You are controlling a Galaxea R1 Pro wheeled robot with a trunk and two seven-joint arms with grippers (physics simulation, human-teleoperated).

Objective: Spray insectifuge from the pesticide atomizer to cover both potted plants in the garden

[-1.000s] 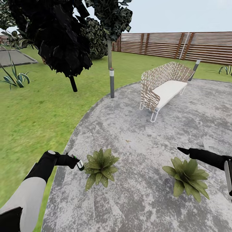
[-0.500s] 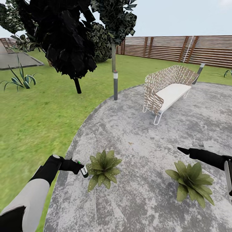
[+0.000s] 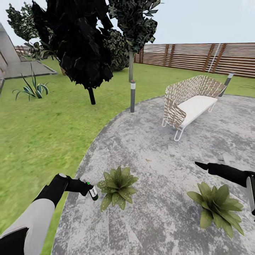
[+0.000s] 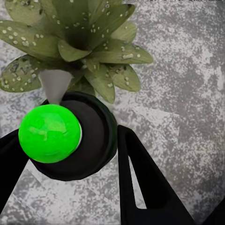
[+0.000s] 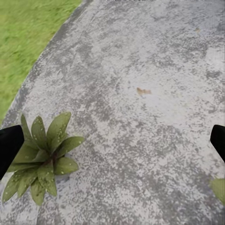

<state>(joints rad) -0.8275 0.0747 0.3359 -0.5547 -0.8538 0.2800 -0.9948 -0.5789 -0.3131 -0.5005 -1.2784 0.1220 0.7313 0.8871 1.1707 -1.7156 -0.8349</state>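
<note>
Pesticide atomizer (image 3: 92,192) sits clamped in the left gripper (image 3: 86,188), long axis tipped down toward 4 o'clock, nozzle aimed at the near potted plant (image 3: 117,182) just beside it, whose leaves carry pale specks. Right gripper (image 3: 201,165) hangs released, holding nothing, with the second potted plant (image 3: 219,207) below it at 5 o'clock, well apart from the atomizer; the left arm is the nearer for spraying.

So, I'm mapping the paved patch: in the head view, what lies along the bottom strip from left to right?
Left pincer → pesticide atomizer → left potted plant → right potted plant.
</note>
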